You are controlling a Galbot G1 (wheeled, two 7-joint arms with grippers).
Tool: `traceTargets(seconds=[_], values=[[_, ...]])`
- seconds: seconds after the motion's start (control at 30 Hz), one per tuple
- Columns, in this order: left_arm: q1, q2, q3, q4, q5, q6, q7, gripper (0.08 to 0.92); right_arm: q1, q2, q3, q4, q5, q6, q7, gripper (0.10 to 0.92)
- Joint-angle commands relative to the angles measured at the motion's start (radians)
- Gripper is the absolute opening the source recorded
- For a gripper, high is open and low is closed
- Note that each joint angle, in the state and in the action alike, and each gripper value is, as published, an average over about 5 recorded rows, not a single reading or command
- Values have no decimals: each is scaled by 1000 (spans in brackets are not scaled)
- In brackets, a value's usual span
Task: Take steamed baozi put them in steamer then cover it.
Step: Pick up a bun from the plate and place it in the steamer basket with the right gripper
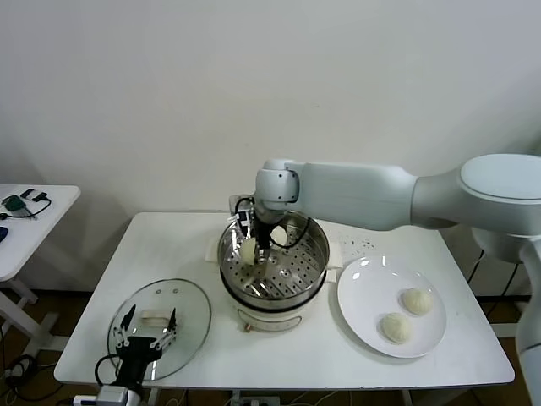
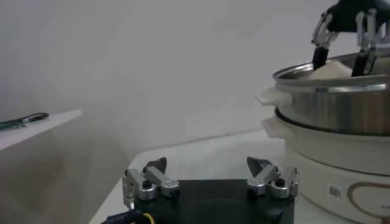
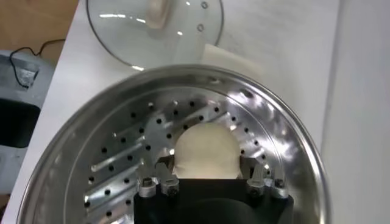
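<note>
Head view: white rectangular table (image 1: 186,254) against a plain off-white wall (image 1: 254,76). Second white side table (image 1: 25,228) off to the robot's left, with cables and small dark items on it. Floor at the near left looks tan.

Steamer (image 1: 317,254) sits mid-table, steel perforated basket on a white pot base. Cover (image 1: 190,313), clear glass with a pale handle, lies flat on the table to the left of the steamer, near the front edge. White plate (image 1: 363,296) to the right of the steamer, two baozi on it (image 1: 417,300) (image 1: 395,327), close together.

Right gripper (image 1: 256,247) reaches over the rim into the basket, fingers closed around one baozi (image 3: 204,151); the right wrist view shows the bun between the fingers, low over the perforated floor. Contact with the floor can't be confirmed.

Left gripper (image 1: 148,331) is low at the front left, over the near edge of the cover, fingers spread wide, holding nothing. Left wrist view shows it level with the pot base, tabletop and wall behind.
</note>
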Motion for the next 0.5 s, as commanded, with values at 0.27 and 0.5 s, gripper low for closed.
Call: traceTargets(seconds=[0.27, 0.5], values=[[4, 0, -4, -1, 1, -1, -1, 823, -12, 5, 9, 4, -2, -9, -13, 799], [6, 2, -6, -3, 0, -3, -3, 823, 119, -150, 1, 116, 8, 19, -68, 822]])
